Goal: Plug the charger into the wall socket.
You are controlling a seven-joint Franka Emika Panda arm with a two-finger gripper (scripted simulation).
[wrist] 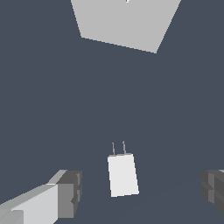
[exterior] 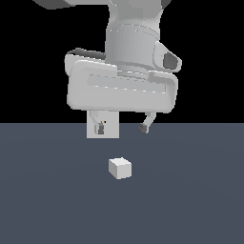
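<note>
Exterior view, left to right: flat upright light-grey square wall socket plate (exterior: 108,127) stands on the dark slate-blue floor (exterior: 190,200) at the far edge, partly behind one fingertip; small off-white cube-shaped charger (exterior: 120,167) sits on the floor nearer the camera, apart from the plate; white two-finger gripper (exterior: 122,127) hangs above, jaws spread wide, gripping nothing. Charger lies below the gap between the fingers, untouched. Wrist view: one grey-padded finger (wrist: 65,194) to one side, charger (wrist: 123,175) between, its two thin prongs aimed toward the socket plate (wrist: 124,22), which is well apart from it; second finger (wrist: 214,189) on the opposite side.
</note>
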